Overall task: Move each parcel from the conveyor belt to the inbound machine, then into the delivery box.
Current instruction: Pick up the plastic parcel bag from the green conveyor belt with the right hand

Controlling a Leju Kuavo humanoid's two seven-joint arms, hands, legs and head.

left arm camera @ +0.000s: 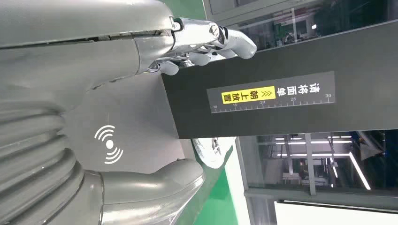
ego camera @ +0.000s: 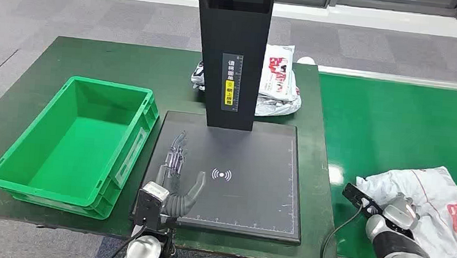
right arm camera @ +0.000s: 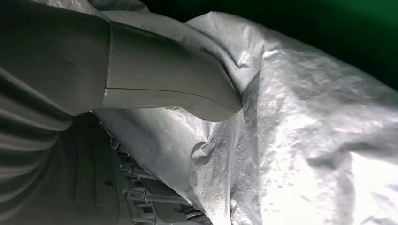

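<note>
At the lower right of the frame, the right hand (right arm camera: 155,117) is resting open against a white parcel (ego camera: 436,201) lying on the green conveyor belt (ego camera: 386,123). In the lower middle, the left hand (ego camera: 176,174) is resting open, fingers spread, on the black inbound machine (ego camera: 252,186). The green delivery box (ego camera: 38,169) is sitting at the left.

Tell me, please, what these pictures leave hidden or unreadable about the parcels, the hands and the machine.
- Right hand on the near parcel: its fingers lie under the bag in the right wrist view, so their contact with it is unclear.
- Near parcel: cut off by the head view's right and bottom edges.
- Far parcel: partly behind the machine's black column.
- Column label: too small to read in the head view.
</note>
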